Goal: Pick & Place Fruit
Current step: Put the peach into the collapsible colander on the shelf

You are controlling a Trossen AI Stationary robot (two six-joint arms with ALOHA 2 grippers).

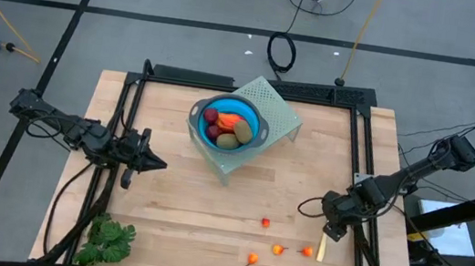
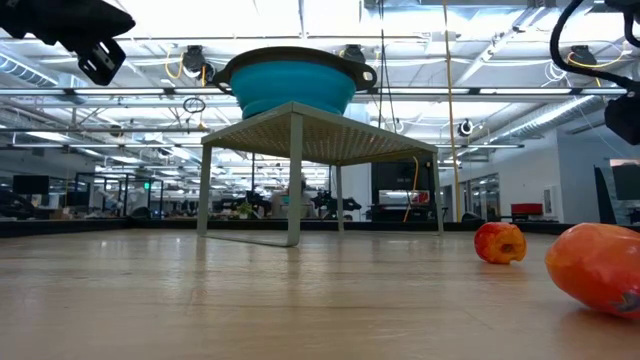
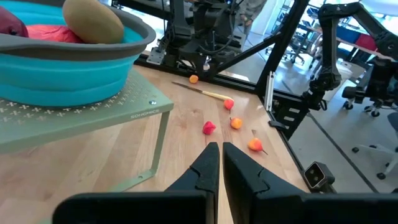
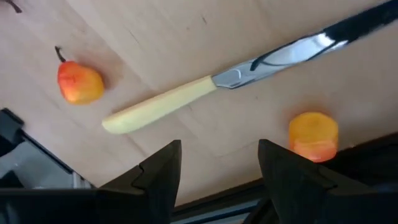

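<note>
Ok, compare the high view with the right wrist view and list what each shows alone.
Only the high view: the blue bowl of fruit on the green stand, the leafy bunch, and the left gripper, shut, over bare table.

Only the right wrist view: the knife's metal blade, and a cut orange piece by it.

Both: the right gripper, open above the yellow-handled knife, with a small orange-red fruit beside.

Larger fruit gathered in blue bowl (image 1: 199, 128) raised on green mesh stand (image 1: 282, 111): dark-red ball (image 1: 210, 116) at back-left, red-orange long piece (image 1: 229, 122) across middle, olive-brown ovals (image 1: 242, 131) heaped at front-right. Four tiny orange-red pieces (image 1: 278, 249) scattered on wooden table (image 1: 210, 203) near front-right: one (image 1: 266, 222) set apart toward centre, one (image 1: 251, 259) nearest front edge, one (image 1: 307, 251) stemmed, just beside yellow-handled knife (image 1: 321, 247).
</note>
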